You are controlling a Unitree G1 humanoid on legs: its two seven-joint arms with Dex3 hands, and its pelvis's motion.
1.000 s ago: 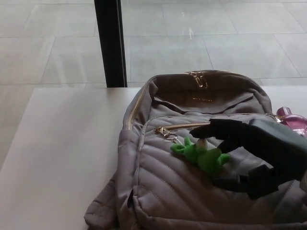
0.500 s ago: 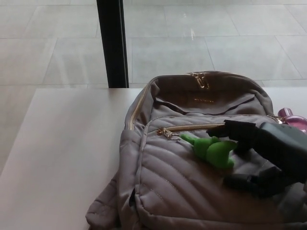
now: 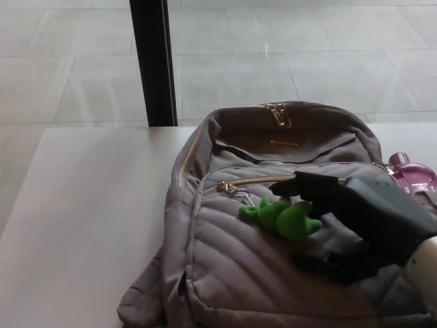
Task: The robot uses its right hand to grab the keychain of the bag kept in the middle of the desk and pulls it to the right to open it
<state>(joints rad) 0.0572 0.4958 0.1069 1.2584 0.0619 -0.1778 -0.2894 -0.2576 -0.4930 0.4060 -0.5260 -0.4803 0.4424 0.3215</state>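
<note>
You have a pale desk (image 3: 82, 205) running across the lower part of the head view, its far edge meeting a tiled floor (image 3: 68, 61). A grey quilted bag (image 3: 259, 266) lies flat on it, right of middle, top toward the far edge. Just beside the bag's right side sits a pink object (image 3: 413, 174), partly hidden.

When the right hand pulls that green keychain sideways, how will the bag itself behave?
The bag looks soft: its quilted fabric sags and creases, so it will probably bunch toward the pull. It lies flat on the desk, so tipping seems unlikely, but it may slide. The keychain by the right robot hand looks squashy.
</note>
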